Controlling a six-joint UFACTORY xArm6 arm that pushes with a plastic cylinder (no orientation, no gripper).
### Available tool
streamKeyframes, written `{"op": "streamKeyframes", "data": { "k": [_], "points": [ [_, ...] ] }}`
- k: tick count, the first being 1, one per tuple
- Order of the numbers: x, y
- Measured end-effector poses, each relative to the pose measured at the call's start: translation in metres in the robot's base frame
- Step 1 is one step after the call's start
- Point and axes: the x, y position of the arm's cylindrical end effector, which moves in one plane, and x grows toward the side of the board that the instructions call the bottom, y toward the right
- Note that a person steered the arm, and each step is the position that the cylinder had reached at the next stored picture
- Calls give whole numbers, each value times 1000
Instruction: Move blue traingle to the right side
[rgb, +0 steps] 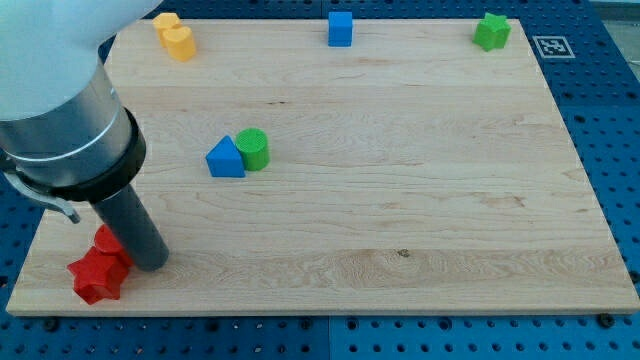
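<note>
**Rod at the bottom-left corner, blue triangle left of centre**

The wooden board (400, 200) lies on a blue pegboard table (600, 120). The arm's rod (130, 225) comes down near the board's bottom-left corner, and its tip (150, 265) sits at that corner, right against two red blocks. There are no jaws to open or close; the rod holds nothing and only touches the board's surface beside the red pieces.

The red star-like block (95, 278) lies closest to the bottom-left corner, and a second red block (106, 240) is partly hidden behind the rod, its shape unclear.

The blue triangle (225, 158) rests in the left half of the board, about midway between the top and bottom edges, well apart from the tip. A green cylinder (253, 148) stands just at its right, touching or nearly so.

Along the top edge, a yellow block (175, 37) sits near the top-left corner, a blue cube (340, 28) near the edge's middle, and a green star-like block (491, 31) near the top-right corner. A small printed marker (550, 46) lies just off the board at that corner.
</note>
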Motion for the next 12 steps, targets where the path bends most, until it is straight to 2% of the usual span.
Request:
{"op": "streamKeyframes", "data": {
  "k": [3, 5, 6, 7, 8, 9, 11, 12],
  "points": [
    [-10, 13],
    [-69, 55],
    [-72, 51],
    [-82, 4],
    [-135, 1],
    [-151, 4],
    [-130, 42],
    [-126, 81]
  ]
}}
